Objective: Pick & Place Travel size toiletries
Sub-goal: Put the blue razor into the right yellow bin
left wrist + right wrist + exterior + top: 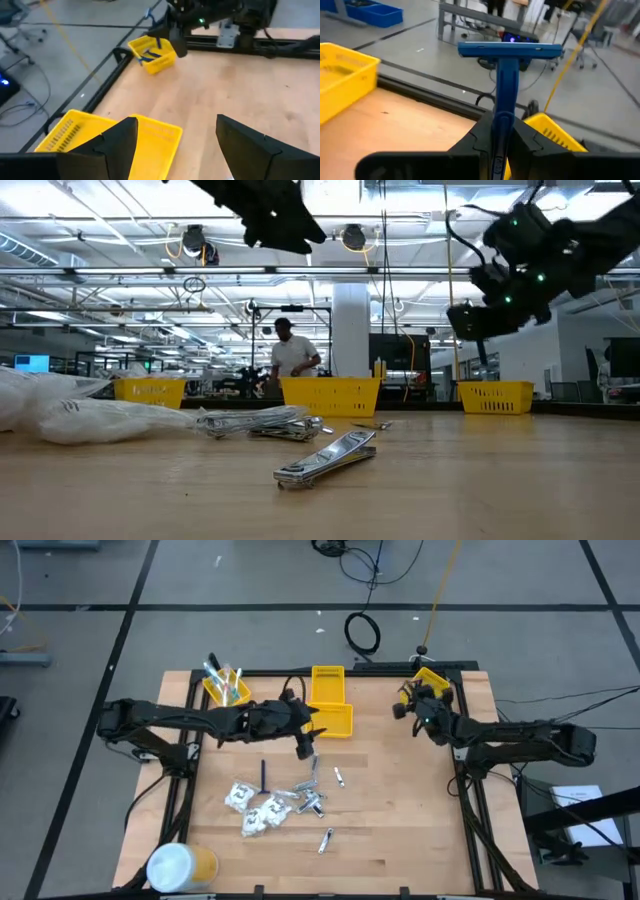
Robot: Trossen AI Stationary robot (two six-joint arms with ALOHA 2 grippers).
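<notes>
The toiletries lie loose in the middle of the table: white crinkly packets (252,806), silvery nail clippers and a dark razor (265,774). In the low view a silvery piece (326,459) lies nearest. My left gripper (305,747) hangs open above the table, just near of the two middle yellow bins (331,702), and holds nothing (175,145). My right gripper (404,703) is raised beside the far-right yellow bin (433,679) and is shut on a blue razor (509,60). The far-left bin (225,688) holds toothbrushes. My right gripper pinches the blue razor's handle (503,107) between its two fingers. The handle runs along the fingers, and the razor's head (510,49) sticks out crosswise beyond their tips. The razor is lifted clear, in the air beside the yellow bin (555,134).
A large white-and-yellow cylinder (180,866) lies at the table's near left corner. One more silvery nail clipper lies apart toward the near edge. Bare wood shows on the table's right half (410,800). A person (293,355) stands in the room beyond the table.
</notes>
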